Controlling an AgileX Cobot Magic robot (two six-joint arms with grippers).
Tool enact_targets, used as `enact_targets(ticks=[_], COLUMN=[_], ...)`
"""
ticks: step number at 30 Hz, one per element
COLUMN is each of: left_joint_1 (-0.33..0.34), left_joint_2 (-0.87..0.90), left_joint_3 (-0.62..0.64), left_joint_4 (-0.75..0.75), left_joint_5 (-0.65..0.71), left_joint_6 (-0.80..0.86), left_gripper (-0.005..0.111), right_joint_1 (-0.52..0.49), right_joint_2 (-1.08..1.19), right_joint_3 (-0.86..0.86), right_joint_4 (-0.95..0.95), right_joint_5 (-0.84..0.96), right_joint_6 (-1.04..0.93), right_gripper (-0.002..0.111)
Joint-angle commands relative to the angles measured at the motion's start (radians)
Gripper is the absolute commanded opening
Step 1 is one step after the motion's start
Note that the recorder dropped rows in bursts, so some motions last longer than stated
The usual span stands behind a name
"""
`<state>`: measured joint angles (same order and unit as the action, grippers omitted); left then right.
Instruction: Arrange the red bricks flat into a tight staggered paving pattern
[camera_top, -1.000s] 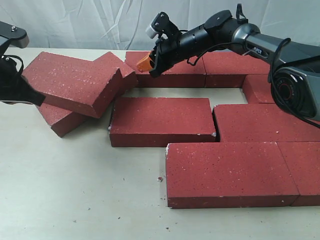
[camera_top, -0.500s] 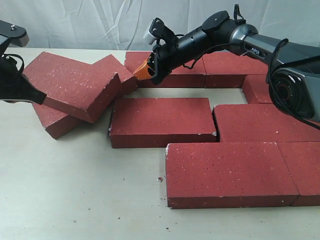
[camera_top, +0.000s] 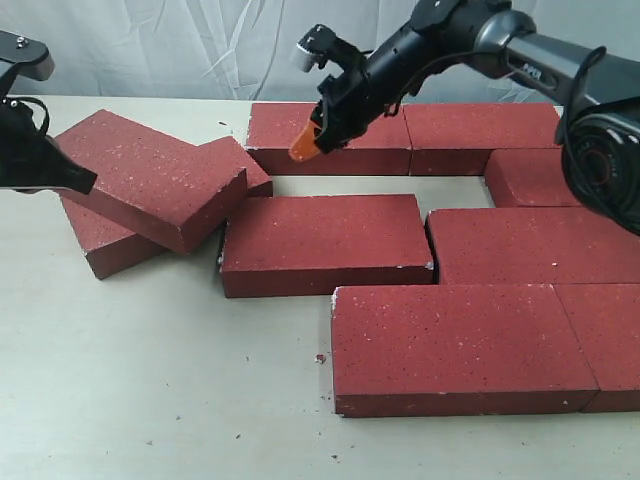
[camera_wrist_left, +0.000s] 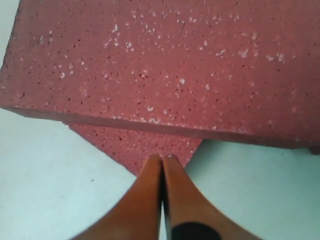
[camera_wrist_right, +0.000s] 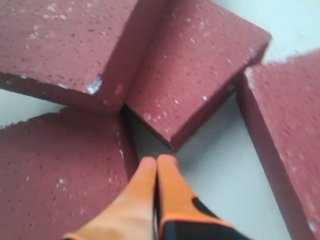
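Several red bricks lie flat in staggered rows: a back brick (camera_top: 330, 130), a middle brick (camera_top: 320, 240) and a front brick (camera_top: 460, 345). At the left a tilted brick (camera_top: 150, 175) (camera_wrist_left: 175, 60) rests across an angled lower brick (camera_top: 100, 245) (camera_wrist_left: 140, 145). My left gripper (camera_top: 80, 182) (camera_wrist_left: 162, 158) is shut and empty, its tips at the lower brick's corner. My right gripper (camera_top: 303, 148) (camera_wrist_right: 157, 160) is shut and empty. It hovers over the gap between the back and middle rows, close to the lower brick's far end (camera_wrist_right: 195, 65).
More bricks fill the right side (camera_top: 535, 245), (camera_top: 615, 340), (camera_top: 480, 125). A gap of bare table (camera_top: 450, 188) runs between the back and middle rows. The pale tabletop (camera_top: 150, 380) stretches across the front left, with a few crumbs (camera_top: 320, 357).
My right gripper pushed the lower brick's far end toward the front, then pulled back right and up. The stacked pair has shifted and turned slightly. My left gripper has risen a little.
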<state>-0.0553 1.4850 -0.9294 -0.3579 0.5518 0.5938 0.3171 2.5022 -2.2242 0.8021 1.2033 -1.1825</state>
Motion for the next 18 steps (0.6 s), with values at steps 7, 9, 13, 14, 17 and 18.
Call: enact_targets(ticks=[7, 9, 13, 14, 17, 18], left_joint_1=[-0.008, -0.008, -0.008, -0.008, -0.026, -0.035], left_joint_2=[-0.009, -0.005, 0.004, 0.009, 0.029, 0.035], left_joint_3=[0.003, 0.003, 0.003, 0.003, 0.003, 0.003], left_joint_4=[-0.451, -0.427, -0.399, -0.399, -0.359, -0.329], left_joint_5=[0.22, 0.27, 0.302, 0.327, 0.439, 0.447], left_joint_6=[0.53, 0.532, 0.532, 0.532, 0.564, 0.576], left_gripper=[0.0, 0.0, 0.0, 0.0, 0.0, 0.0], right_joint_1=[-0.003, -0.003, -0.003, -0.003, -0.003, -0.003], right_joint_2=[-0.253, -0.313, -0.437, -0.465, -0.524, -0.537], right_joint_3=[0.065, 0.158, 0.377, 0.428, 0.546, 0.586], right_joint_4=[-0.513, -0.533, -0.534, -0.527, -0.481, -0.453], right_joint_5=[0.018, 0.018, 0.018, 0.018, -0.069, -0.078], right_joint_6=[0.604, 0.603, 0.588, 0.588, 0.588, 0.588], right_gripper=[-0.001, -0.001, -0.001, -0.001, -0.001, -0.001])
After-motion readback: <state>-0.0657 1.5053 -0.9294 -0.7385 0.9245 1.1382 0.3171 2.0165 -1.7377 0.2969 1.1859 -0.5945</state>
